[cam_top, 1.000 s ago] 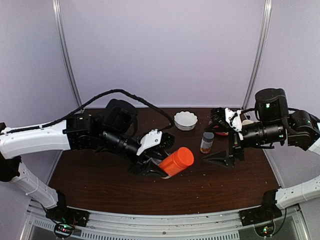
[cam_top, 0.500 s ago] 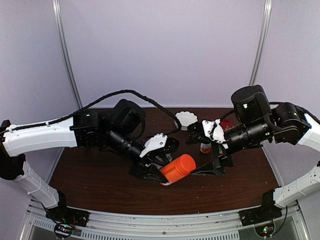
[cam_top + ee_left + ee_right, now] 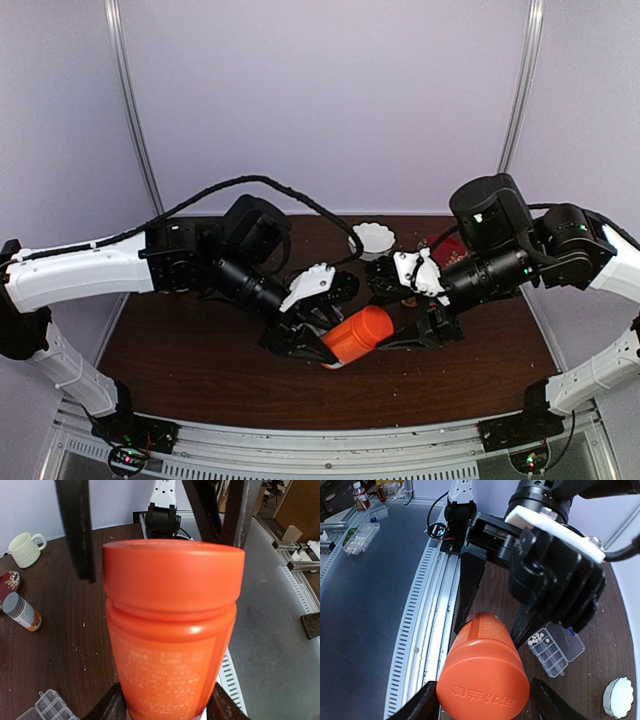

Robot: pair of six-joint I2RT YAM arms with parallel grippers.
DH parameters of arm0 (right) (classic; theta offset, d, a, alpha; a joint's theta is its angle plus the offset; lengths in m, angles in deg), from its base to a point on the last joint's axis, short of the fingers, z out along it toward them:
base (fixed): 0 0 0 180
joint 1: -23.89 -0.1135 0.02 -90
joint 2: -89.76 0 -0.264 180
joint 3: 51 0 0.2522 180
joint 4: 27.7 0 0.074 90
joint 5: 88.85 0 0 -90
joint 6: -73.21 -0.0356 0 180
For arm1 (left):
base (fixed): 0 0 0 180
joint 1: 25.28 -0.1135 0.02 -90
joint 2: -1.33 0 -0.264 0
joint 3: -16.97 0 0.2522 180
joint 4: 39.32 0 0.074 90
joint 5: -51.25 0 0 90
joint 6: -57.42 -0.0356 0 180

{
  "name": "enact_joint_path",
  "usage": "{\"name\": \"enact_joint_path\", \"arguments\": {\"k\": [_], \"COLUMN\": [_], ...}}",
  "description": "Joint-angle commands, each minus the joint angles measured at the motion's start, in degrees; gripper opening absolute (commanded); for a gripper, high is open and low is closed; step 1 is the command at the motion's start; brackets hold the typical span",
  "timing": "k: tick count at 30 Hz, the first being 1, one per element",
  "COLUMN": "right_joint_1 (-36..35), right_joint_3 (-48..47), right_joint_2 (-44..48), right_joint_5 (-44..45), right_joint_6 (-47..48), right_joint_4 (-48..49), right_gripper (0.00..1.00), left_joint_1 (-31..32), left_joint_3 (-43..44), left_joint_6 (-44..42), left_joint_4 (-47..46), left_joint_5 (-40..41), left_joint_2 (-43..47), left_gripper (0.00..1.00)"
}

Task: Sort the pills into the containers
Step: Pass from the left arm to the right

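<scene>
Sitting below left gripper (image 3: 489, 624), clear pill organizer (image 3: 556, 649).

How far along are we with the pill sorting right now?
Done: a few pills lie in one compartment of the organizer. In hand: the left gripper clamps the orange bottle, and the right gripper straddles its cap, which is still on; whether it grips yet is unclear. Left: probably uncapping, then sorting more pills.

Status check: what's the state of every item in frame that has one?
orange bottle: capped, held tilted
left fingers: shut on orange bottle's body
right fingers: flanking its cap, contact unclear
organizer box: pills in one end compartment, lid state unclear
small bottle: capped
mug: upright
</scene>
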Motion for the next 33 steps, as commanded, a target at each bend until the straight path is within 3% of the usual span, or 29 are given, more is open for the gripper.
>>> {"name": "enact_joint_path", "arguments": {"k": [1, 11, 14, 20, 27, 33], "right_joint_1": [-0.42, -0.6, -0.6, -0.6, -0.56, -0.46], "right_joint_3": [-1.31, -1.13, -1.21, -0.45, 2.53, 5.19], "right_joint_2": [-0.22, -0.81, -0.89, -0.83, 0.13, 1.89], "right_joint_5": [0.91, 0.99, 1.03, 1.57, 5.12, 5.2], "right_joint_6": [-0.01, -0.48, -0.56, -3.27, -14.04, -17.52], "right_joint_4": [-0.17, 0.11, 0.12, 1.72, 6.27, 8.94], "right_gripper": [0.59, 0.7, 0.56, 0.39, 0.36, 0.36], "left_joint_1": [-0.25, -0.28, -0.25, -0.26, -0.23, -0.26], "left_joint_3": [2.19, 2.55, 2.64, 2.82, 2.63, 2.64], "left_joint_6": [-0.56, -0.56, -0.56, -0.47, 0.05, 0.29], "left_joint_4": [-0.53, -0.27, -0.01, 0.3, 0.26, -0.21], "left_joint_5": [-0.73, -0.7, -0.71, 0.9, 8.97, 9.89], "left_joint_2": [-0.24, -0.39, -0.63, -0.96, -0.22, -0.42], "left_gripper": [0.0, 0.0, 0.0, 0.0, 0.0, 0.0]}}
